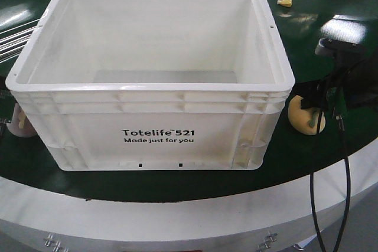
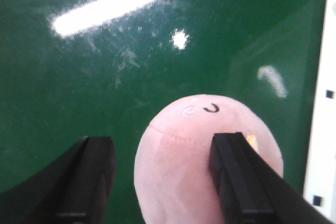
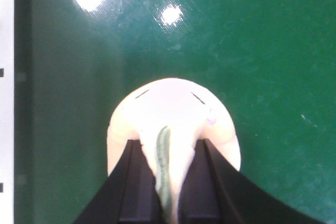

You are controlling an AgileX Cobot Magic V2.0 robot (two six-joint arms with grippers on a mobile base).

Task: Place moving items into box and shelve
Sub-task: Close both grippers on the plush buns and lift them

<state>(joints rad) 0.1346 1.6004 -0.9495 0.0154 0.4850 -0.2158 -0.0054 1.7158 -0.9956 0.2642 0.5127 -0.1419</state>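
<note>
As I stood facing the rig, the green table [image 1: 295,157] filled most of my view, its pale rim curving along the near edge. On it sat the white box [image 1: 147,94], upright and open-topped, with its black "Totelife 521" print turned toward me. Both toys lay outside the box, one to each side. The yellow ball [image 1: 302,117] was just off the front right corner, close to the wall. The pink ball [image 2: 178,150] was near the left wall, with a small stitched face on top. The right claw [image 3: 169,148] was clamped on the yellow ball, its two black fingers pinching the soft middle on either side of the green stripe. Whether that ball was clear of the table I could not tell. The left claw [image 2: 163,144] was spread wide and gripped nothing. One finger sat over the pink ball's side and the other stood apart from it above bare green. Far back, beyond the box's right rear corner, lay a small yellowish piece [image 1: 285,2].
</note>
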